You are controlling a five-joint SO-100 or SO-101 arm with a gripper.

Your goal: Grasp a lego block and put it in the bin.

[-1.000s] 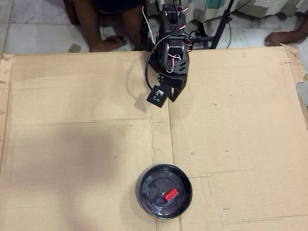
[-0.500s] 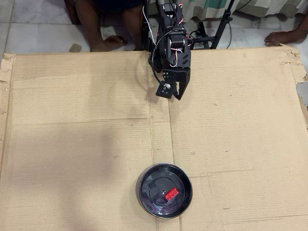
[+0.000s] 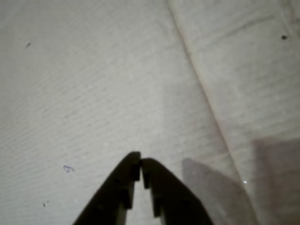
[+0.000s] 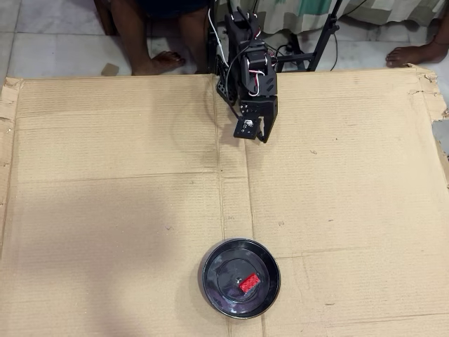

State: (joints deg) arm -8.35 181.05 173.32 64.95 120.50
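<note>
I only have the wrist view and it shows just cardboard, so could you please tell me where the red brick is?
Observer: The red brick lies inside the black dish, seen from overhead.
Operator: Thank you. Where is the dish relative to the arm?
Observer: Near the bottom edge of the overhead picture, well apart from the gripper at the top.
Operator: Is anything else on the cardboard?
Observer: Nothing else shows on the cardboard.

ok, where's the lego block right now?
Overhead view: the lego block lies inside the bin, right of its centre, at the cardboard's bottom edge, far from the gripper.
</note>
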